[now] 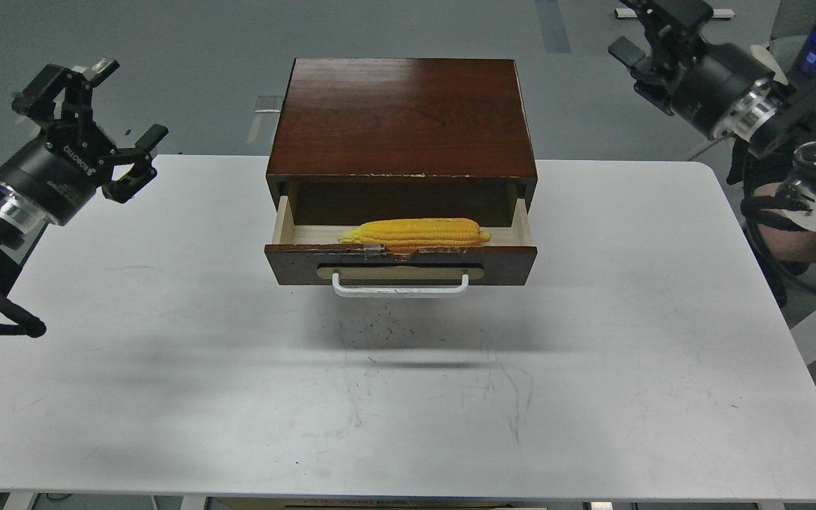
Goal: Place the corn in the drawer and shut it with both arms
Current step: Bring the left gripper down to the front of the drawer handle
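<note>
The yellow corn [415, 231] lies lengthwise inside the drawer [401, 263], which stands pulled open from the dark brown cabinet [401, 117]; its white bar handle [399, 287] faces me. My left gripper [132, 99] is open and empty, held above the table's far left, well away from the drawer. My right gripper [645, 32] is open and empty, raised high at the upper right, beyond the cabinet's right side.
The cabinet stands at the back middle of the white table [408, 411]. A person's leg [797, 234] shows past the table's right edge, under my right arm. Dark scuff marks lie on the table in front of the drawer.
</note>
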Controlling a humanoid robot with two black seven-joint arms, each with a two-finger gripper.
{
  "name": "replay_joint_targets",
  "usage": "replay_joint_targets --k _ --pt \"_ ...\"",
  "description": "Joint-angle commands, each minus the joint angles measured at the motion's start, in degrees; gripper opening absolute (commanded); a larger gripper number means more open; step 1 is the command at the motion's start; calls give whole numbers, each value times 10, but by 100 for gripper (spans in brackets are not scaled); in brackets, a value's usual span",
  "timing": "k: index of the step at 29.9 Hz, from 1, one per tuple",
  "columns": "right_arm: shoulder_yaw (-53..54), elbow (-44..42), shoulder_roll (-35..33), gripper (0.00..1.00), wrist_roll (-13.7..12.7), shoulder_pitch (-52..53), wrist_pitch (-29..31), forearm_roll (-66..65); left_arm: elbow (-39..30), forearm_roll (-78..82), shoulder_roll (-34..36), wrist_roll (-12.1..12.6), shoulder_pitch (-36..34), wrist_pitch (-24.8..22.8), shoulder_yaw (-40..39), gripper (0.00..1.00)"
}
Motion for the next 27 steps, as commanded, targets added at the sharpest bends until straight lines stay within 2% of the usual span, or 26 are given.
replay_joint_targets --k 1,7,12,15,18,20,21,24,26,27 --pt "22 -14 -4 99 0 -63 1 88 -59 77 18 0 -16 0 -1 100" --pt "22 -46 1 99 0 -114 2 118 -170 201 16 0 -56 0 -2 99" --pt "23 -101 19 100 0 -150 10 118 -260 318 -23 0 -82 0 0 96" --pt "23 -113 28 100 0 -156 21 118 -285 377 -51 0 -83 0 2 93" --pt "23 -114 29 100 0 -159 22 118 -299 442 -77 0 -79 0 5 85" --pt "23 -114 29 100 0 -160 22 118 -307 492 -102 0 -71 0 13 70" --pt "23 -114 29 100 0 -160 22 118 -307 503 -109 0 -70 0 15 67" --pt "23 -114 29 100 0 -160 22 118 -307 537 -130 0 -56 0 33 49" --pt "23 -114 29 100 0 -161 22 118 -306 558 -140 0 -43 0 52 25" --pt "23 -114 29 100 0 -161 22 118 -306 566 -141 0 -37 0 59 17"
